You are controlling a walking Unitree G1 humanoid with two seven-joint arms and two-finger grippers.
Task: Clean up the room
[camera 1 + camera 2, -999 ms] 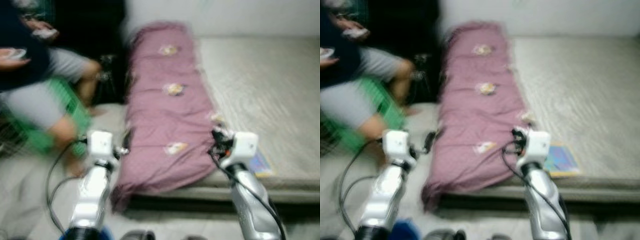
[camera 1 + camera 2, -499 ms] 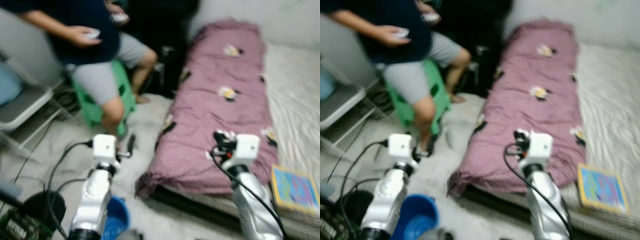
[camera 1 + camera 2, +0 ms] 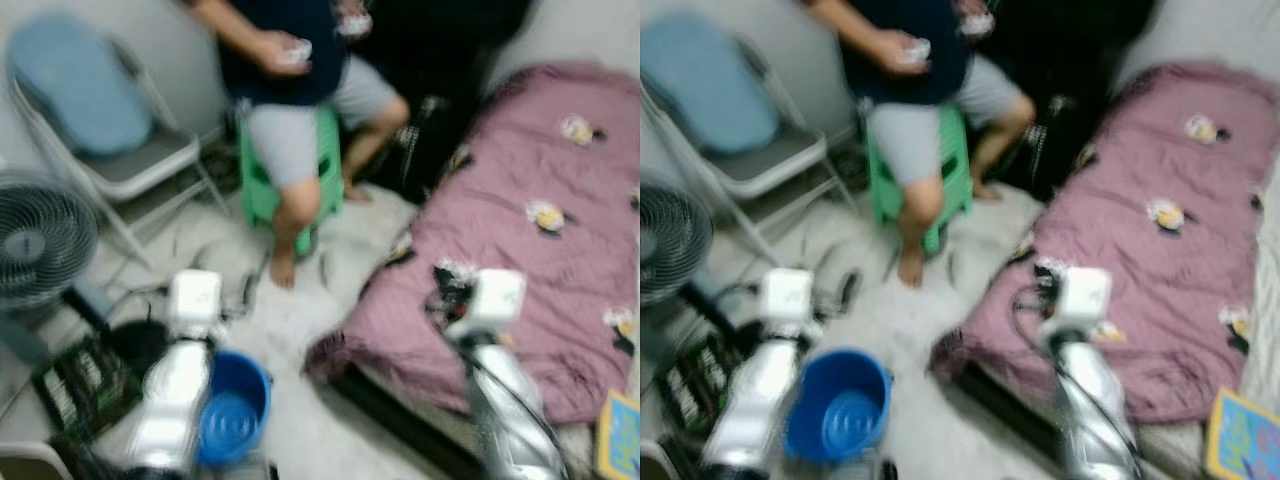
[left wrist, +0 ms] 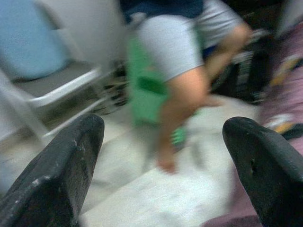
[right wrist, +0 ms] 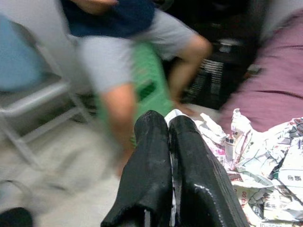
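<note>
Right wrist view has the right claw (image 5: 170,156) pinched tight on a wad of crumpled newspaper (image 5: 265,175), so 1 piece of litter is in hand but not yet binned. Nearest on the floor, by the left arm, sits a blue bucket (image 3: 835,405), a likely drop spot. The left claw (image 4: 161,156) is spread wide and holds nothing. Beyond lie the purple quilt (image 3: 520,250) on the bed and a person on a green stool (image 3: 290,180).
</note>
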